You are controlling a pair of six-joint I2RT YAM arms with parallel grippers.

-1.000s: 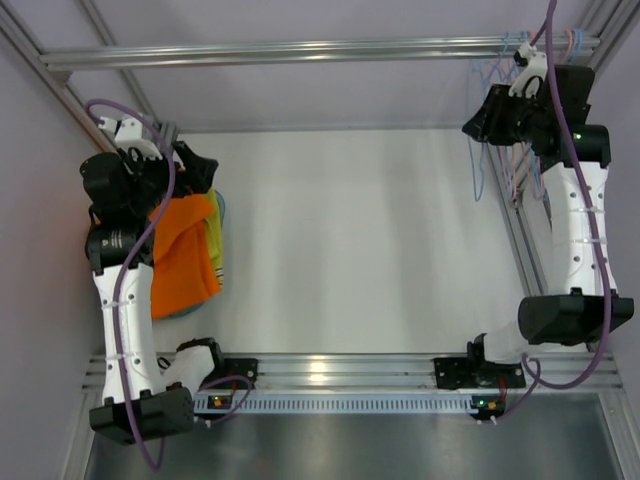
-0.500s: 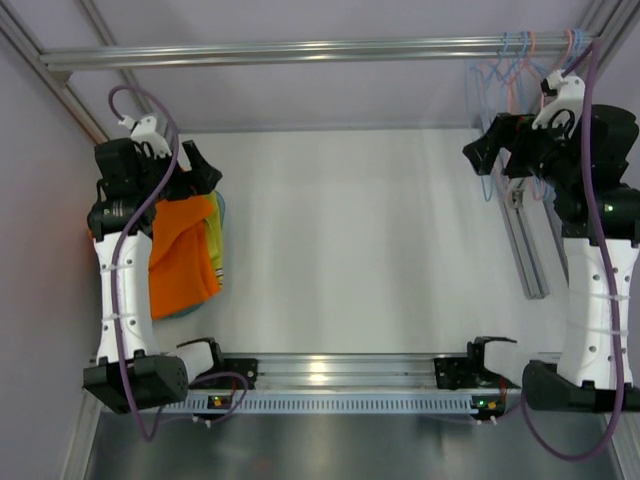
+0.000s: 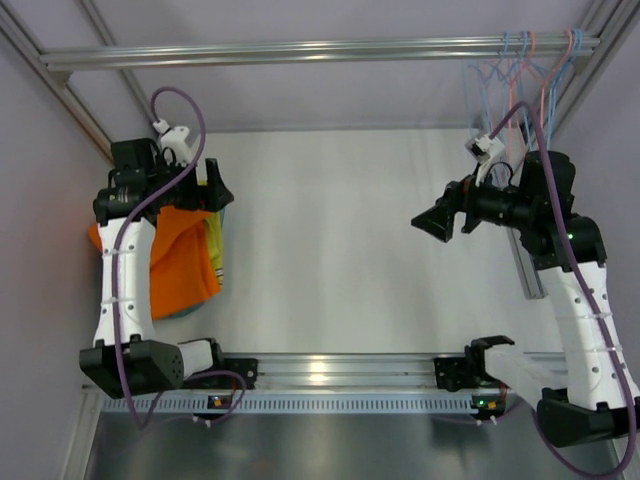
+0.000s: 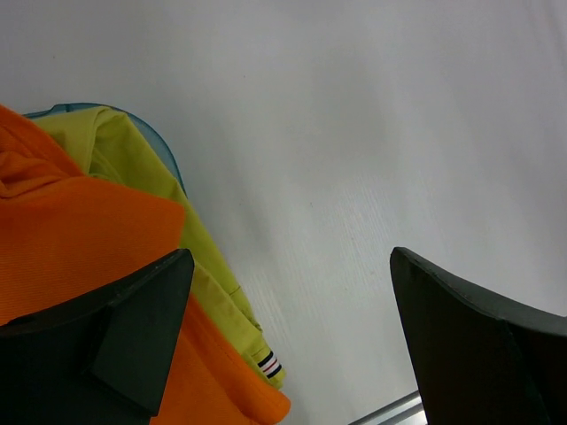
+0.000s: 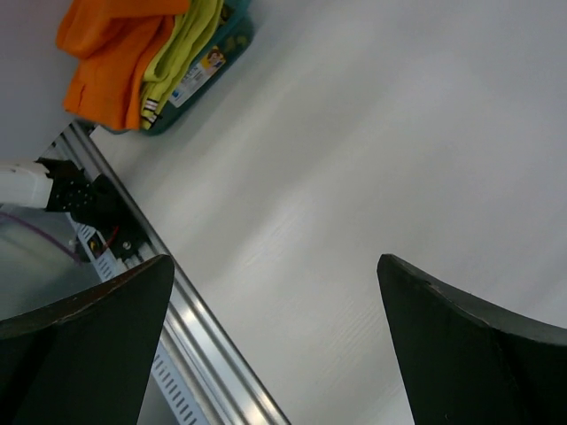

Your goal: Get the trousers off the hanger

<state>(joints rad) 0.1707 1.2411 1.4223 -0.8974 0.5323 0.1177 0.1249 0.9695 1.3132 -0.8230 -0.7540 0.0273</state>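
The orange trousers [image 3: 185,262] lie in a heap at the table's left, partly over the yellow-green trousers [image 3: 213,243]. Both rest on a teal tray [image 4: 171,161]. My left gripper [image 3: 214,188] hovers over the far end of the pile, open and empty. In the left wrist view, the orange cloth [image 4: 80,239] and yellow-green cloth [image 4: 133,168] lie beside the left finger of this gripper [image 4: 291,266]. My right gripper [image 3: 433,222] hangs open over the middle right of the table, holding nothing. Its wrist view looks past the open gripper [image 5: 275,266] to the pile [image 5: 115,44]. Several bare wire hangers [image 3: 528,62] hang at the back right.
An aluminium rail [image 3: 300,48] crosses the back and carries the hangers. A frame post [image 3: 522,250] runs along the right side. The front rail [image 5: 177,310] with the arm bases borders the near edge. Purple walls close both sides.
My right arm has swung away from the hangers at the back right toward the table's middle, and its jaws have opened. My left arm has moved lower over the pile.
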